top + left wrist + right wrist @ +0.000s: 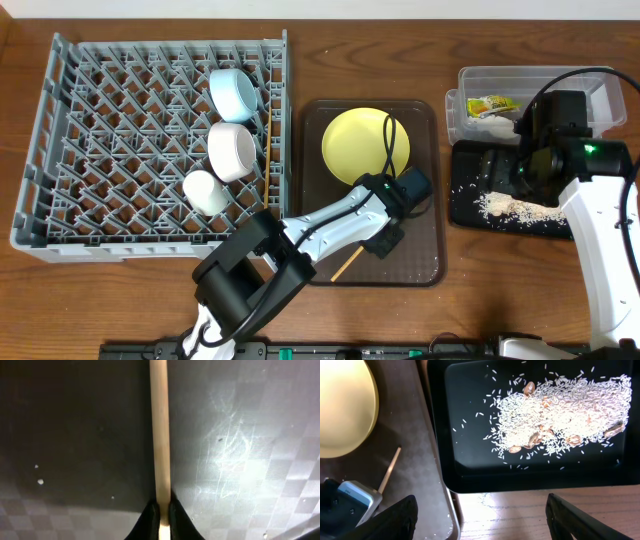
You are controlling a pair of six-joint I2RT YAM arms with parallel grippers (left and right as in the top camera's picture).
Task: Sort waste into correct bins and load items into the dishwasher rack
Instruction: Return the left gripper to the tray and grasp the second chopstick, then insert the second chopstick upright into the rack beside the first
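Our left fingers pinch a chopstick, low in the frame. Our right fingers spread wide, holding nothing, above the rice in the black tray.

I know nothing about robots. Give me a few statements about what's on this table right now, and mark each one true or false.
1. The yellow plate stands in the grey rack. False: it lies on the brown tray.
2. Rice lies in the black tray. True.
3. The left arm's jaws are shut on a chopstick. True.
4. The snack wrapper lies on the bare table. False: it is inside the clear tub.
5. The grey rack holds a light-blue bowl, a white bowl and a white cup. True.
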